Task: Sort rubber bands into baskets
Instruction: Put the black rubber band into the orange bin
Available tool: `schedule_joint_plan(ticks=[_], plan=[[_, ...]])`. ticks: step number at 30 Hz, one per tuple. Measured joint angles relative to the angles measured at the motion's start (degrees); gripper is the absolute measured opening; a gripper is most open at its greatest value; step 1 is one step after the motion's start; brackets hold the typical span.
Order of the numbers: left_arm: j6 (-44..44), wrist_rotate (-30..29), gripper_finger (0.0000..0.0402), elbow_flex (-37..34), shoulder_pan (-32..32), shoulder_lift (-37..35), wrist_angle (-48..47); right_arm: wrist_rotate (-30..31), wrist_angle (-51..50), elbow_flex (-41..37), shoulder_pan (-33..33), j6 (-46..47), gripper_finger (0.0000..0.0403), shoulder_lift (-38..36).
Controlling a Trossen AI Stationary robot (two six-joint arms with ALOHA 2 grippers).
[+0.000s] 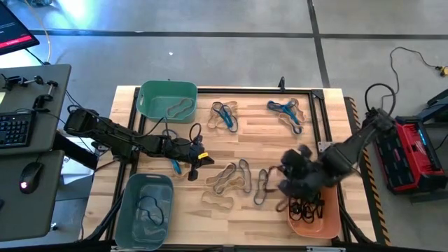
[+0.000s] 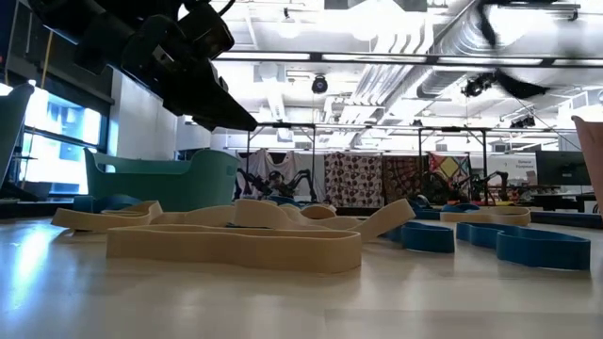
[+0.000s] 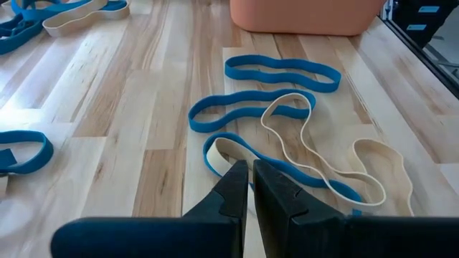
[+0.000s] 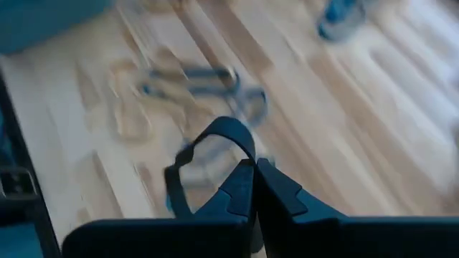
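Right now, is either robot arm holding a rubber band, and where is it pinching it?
The right tool is shut on a dark rubber band, pinching one end so the loop dangles. The left tool is shut, but whether it holds anything cannot be told.

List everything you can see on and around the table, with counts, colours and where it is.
table: one, light wood, centre
baskets: three; teal-green top left in the high view, grey-blue bottom left, orange bottom right
rubber bands: many; tan, blue, dark; loose across the table, some in each basket
keyboard: one, black, side desk on the left
mouse: one, black, same desk
left gripper: shut, over the loose bands
right gripper: shut on a dark band, by the orange basket
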Motion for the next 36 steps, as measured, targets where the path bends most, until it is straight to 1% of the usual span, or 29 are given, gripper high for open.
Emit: schedule_joint_plan(ticks=[2,4,6,9,13,15,19,21,24,27,29,31,36], plan=[[0.00,0.00,0.0017,0.00,0.00,0.00,0.00,-2.14,-6.14,0.13,2.66,7.81,0.0000,0.02],[0.00,0.01,0.0017,0.00,0.00,0.00,0.02,-5.61,-12.58,-0.02,4.88,15.59,0.0000,0.02],[0.00,0.00,0.0017,0.00,0.02,0.00,0.02,-9.47,-17.25,-0.80,6.75,21.44,0.0000,0.02],[-0.20,0.00,0.0017,0.00,0.02,0.00,0.02,-15.10,-19.32,-2.42,9.35,26.90,0.0000,0.02],[-0.17,0.01,0.0017,0.00,0.00,0.00,0.02,-19.88,-15.78,-6.34,12.22,28.63,0.0000,0.04],[-0.15,0.00,0.0017,0.00,0.00,0.00,0.08,-22.21,-11.66,-9.10,13.24,28.59,0.0000,0.06],[-0.15,0.00,0.0017,0.00,0.00,0.00,0.39,-28.85,-3.19,-14.96,14.77,29.35,0.0000,0.07],[-0.15,0.00,0.0017,0.00,0.00,0.00,0.39,-31.02,-0.15,-17.74,15.32,29.96,0.0000,0.07],[-0.07,0.01,0.0017,0.00,0.00,0.00,0.37,-33.02,2.14,-21.07,15.95,29.96,0.0000,0.07],[-0.13,0.01,0.0017,0.00,0.00,0.00,0.37,-35.11,2.05,-22.46,16.16,30.78,0.0004,0.07],[-0.15,0.02,0.0017,0.00,0.00,0.00,0.35,-35.69,1.61,-22.11,16.16,30.70,0.0017,0.07],[-0.11,0.01,0.0017,0.00,0.00,0.00,0.37,-35.75,-0.52,-20.54,16.15,30.52,0.0039,0.09],[-0.09,0.02,0.0017,0.00,0.07,0.00,1.16,-34.83,-8.88,-14.12,15.11,30.43,0.0111,0.09]])
